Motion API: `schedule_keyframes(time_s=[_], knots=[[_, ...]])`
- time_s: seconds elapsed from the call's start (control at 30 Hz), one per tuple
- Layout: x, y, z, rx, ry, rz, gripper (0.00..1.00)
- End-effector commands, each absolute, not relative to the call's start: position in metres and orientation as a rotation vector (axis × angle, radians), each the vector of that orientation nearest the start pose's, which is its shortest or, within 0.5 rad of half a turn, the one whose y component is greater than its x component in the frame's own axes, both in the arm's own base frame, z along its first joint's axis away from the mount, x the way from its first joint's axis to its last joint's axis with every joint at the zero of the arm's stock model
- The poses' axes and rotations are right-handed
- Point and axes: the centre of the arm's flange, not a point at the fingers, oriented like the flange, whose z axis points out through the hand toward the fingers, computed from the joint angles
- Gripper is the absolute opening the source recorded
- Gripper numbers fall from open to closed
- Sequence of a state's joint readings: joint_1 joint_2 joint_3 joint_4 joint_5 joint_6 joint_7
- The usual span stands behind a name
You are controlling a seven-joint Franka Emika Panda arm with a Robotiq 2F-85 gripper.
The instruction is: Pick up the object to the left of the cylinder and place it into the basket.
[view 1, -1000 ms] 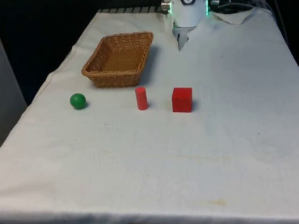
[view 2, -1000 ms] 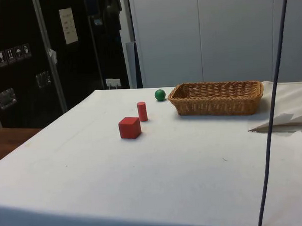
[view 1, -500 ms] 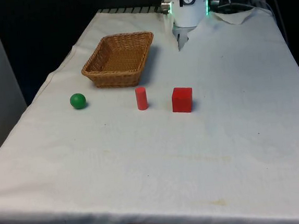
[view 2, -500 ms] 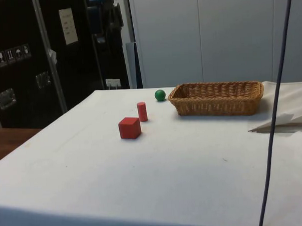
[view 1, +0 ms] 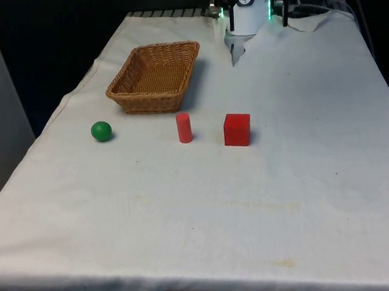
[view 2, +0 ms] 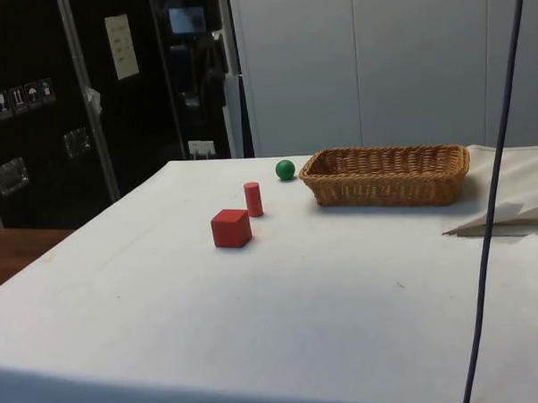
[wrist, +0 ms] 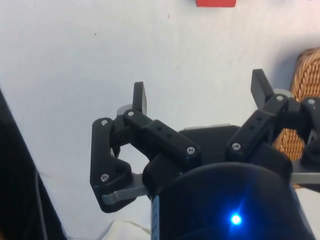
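White cloth (view 1: 267, 200) throughout, dark cabinets to the side. Gripper (wrist: 200, 95) moving down at the far end near 12 o'clock, fingers (wrist: 139, 97) spread wide, nothing between them. Ball (view 1: 101, 131) resting at 9 o'clock of cylinder (view 1: 184, 128), well apart; cube (view 1: 237, 129) at 3 o'clock. Basket (view 1: 153, 77) at 11 o'clock of cylinder, holding nothing.

Step in hand, as judged: approach not yet begun, ball untouched. Next move calls for travel across to the ball, descent with fingers astride it, centred closure; round shape likely to roll if nudged.

Against earlier frames: arm slightly shifted at the far end; ball, cylinder, cube and basket unmoved.
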State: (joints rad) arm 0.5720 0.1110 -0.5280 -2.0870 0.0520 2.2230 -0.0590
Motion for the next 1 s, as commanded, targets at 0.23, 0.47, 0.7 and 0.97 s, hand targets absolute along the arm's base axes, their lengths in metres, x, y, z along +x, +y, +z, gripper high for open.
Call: schedule_keyframes(time_s=[0.23, 0.47, 0.7, 0.97], knots=[[0.564, 0.027, 0.361, -3.167, -0.129, -0.087, 1.00], [0.562, 0.026, 0.333, -3.181, -0.134, -0.124, 1.00], [0.561, 0.027, 0.311, -3.190, -0.134, -0.137, 1.00], [0.563, 0.030, 0.291, -3.195, -0.134, -0.163, 1.00]])
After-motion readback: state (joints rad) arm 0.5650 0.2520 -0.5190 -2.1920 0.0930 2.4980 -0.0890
